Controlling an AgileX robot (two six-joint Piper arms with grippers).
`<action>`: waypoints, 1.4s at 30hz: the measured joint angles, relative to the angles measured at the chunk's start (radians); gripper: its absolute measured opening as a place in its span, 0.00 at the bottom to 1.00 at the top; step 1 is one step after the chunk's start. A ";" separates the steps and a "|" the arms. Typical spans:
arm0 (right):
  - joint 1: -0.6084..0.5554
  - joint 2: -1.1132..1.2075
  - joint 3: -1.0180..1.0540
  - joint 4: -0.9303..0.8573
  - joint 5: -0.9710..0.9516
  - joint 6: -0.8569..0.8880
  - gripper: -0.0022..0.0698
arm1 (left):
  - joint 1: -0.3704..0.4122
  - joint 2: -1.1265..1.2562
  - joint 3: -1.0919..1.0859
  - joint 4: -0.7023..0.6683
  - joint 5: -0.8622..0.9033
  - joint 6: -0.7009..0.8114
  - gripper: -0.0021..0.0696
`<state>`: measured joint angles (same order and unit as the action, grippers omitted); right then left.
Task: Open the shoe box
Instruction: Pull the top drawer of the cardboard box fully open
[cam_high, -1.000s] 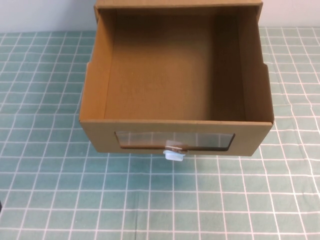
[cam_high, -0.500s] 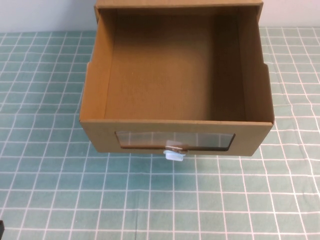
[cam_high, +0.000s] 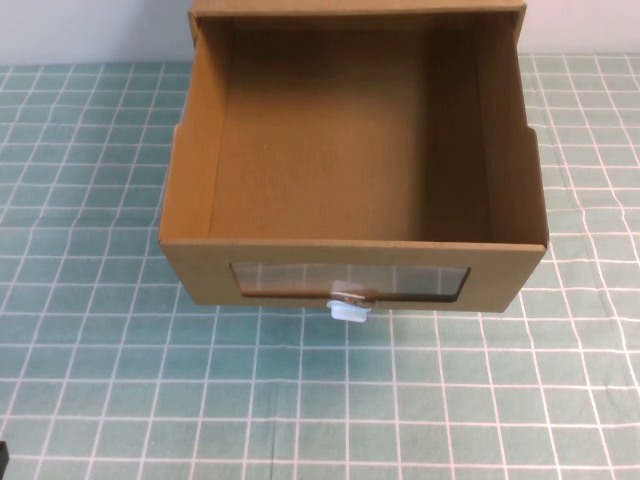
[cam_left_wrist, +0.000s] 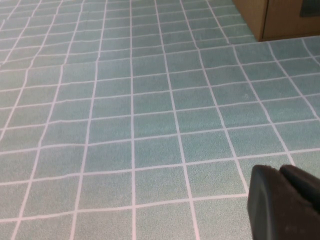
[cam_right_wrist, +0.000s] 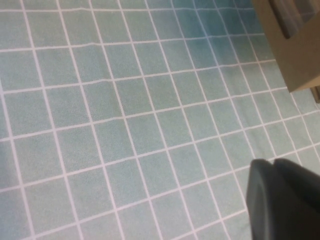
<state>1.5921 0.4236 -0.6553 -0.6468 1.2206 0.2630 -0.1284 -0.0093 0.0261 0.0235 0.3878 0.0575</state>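
Green cloth with a white grid covers the table (cam_high: 100, 390), and a pale wall (cam_high: 90, 30) runs along 12 o'clock. One brown cardboard shoe box (cam_high: 200, 265) sits centre toward 12, open-topped, with one clear window (cam_high: 300, 280) and one white tab (cam_high: 347, 312). My left gripper (cam_left_wrist: 281, 172) hovers at 7 o'clock. My right gripper (cam_right_wrist: 274, 165) hangs over cloth near the box's front. Both jaws are pressed together, holding nothing.

No text, label, brand, number or sign can be read in any view: neither on the shoe box (cam_high: 350, 270) nor on the checked cloth covering the tabletop (cam_high: 120, 380).
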 joint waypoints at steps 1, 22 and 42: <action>0.000 0.000 0.000 0.000 0.000 0.000 0.01 | 0.000 0.000 0.000 0.000 0.000 0.000 0.02; -0.630 -0.184 0.231 -0.033 -0.929 0.333 0.01 | 0.000 0.000 0.000 0.000 0.001 0.000 0.02; -1.473 -0.434 0.539 -0.195 -1.199 0.755 0.01 | 0.000 0.000 0.000 0.000 0.001 -0.002 0.02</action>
<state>0.1191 -0.0101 -0.1158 -0.8419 0.0220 1.0177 -0.1284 -0.0093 0.0261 0.0235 0.3888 0.0552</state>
